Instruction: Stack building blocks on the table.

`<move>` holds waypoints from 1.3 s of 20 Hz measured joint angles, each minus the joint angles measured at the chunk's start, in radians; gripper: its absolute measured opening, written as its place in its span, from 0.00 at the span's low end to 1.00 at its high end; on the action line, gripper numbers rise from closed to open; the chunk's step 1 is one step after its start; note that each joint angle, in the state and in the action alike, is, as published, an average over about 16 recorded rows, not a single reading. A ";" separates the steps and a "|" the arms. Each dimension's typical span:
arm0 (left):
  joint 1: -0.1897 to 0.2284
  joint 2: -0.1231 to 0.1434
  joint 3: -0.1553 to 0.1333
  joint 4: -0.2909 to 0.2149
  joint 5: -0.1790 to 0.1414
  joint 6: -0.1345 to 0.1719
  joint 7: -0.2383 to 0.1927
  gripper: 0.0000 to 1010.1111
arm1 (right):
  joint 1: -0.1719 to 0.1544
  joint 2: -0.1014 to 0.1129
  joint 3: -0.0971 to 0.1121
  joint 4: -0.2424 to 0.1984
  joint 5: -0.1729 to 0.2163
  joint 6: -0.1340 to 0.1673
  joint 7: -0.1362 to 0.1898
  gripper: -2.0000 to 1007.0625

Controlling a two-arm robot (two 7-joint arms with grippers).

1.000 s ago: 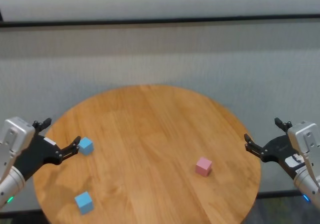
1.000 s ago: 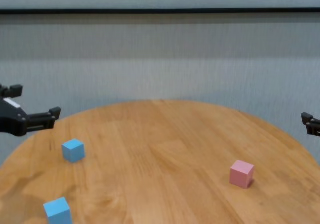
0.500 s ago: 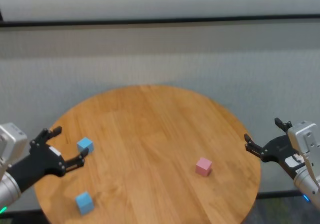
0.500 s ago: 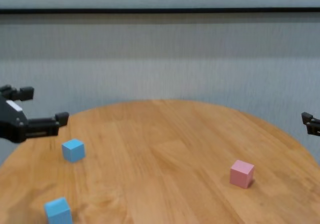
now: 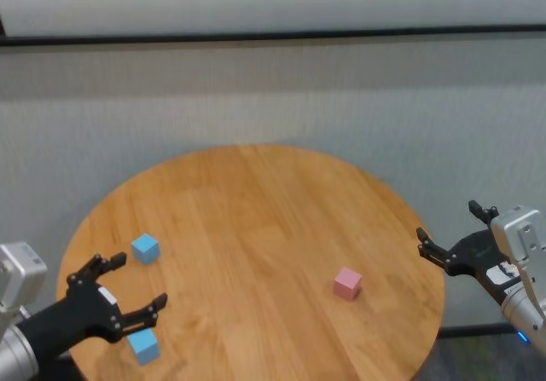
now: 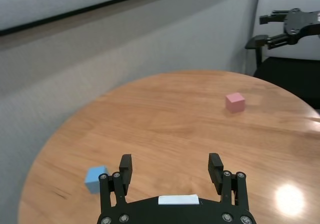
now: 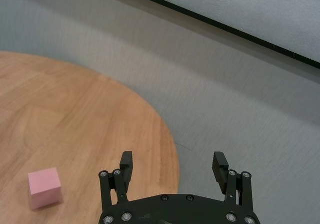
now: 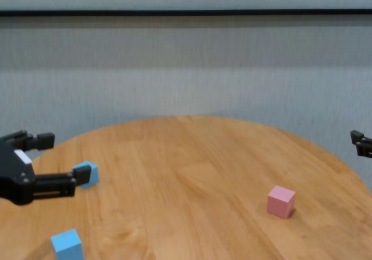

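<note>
With no block stacked yet, the left gripper (image 5: 128,300) hovered released just beside the nearest blue block (image 5: 143,345), apparently approaching it and needing to descend around it, while the right gripper (image 5: 445,232) waited released off the table (image 5: 256,210) edge.

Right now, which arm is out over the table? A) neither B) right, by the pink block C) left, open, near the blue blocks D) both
C: the left gripper hangs open over the table between the two blue blocks; the right gripper sits off the table's edge, away from the pink block.
</note>
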 joint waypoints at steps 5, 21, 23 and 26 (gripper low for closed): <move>0.014 -0.009 0.002 0.008 -0.004 0.002 -0.024 0.99 | 0.000 0.000 0.000 0.000 0.000 0.000 0.000 1.00; 0.002 -0.064 0.004 0.105 0.014 0.015 -0.074 0.99 | 0.000 0.000 0.000 0.000 0.000 0.000 0.000 1.00; 0.000 -0.069 0.002 0.115 0.017 0.015 -0.082 0.99 | 0.000 0.000 0.000 0.000 0.000 0.000 0.000 1.00; -0.002 -0.075 0.001 0.128 0.023 0.015 -0.091 0.99 | 0.000 0.000 0.000 0.000 0.000 0.000 0.000 1.00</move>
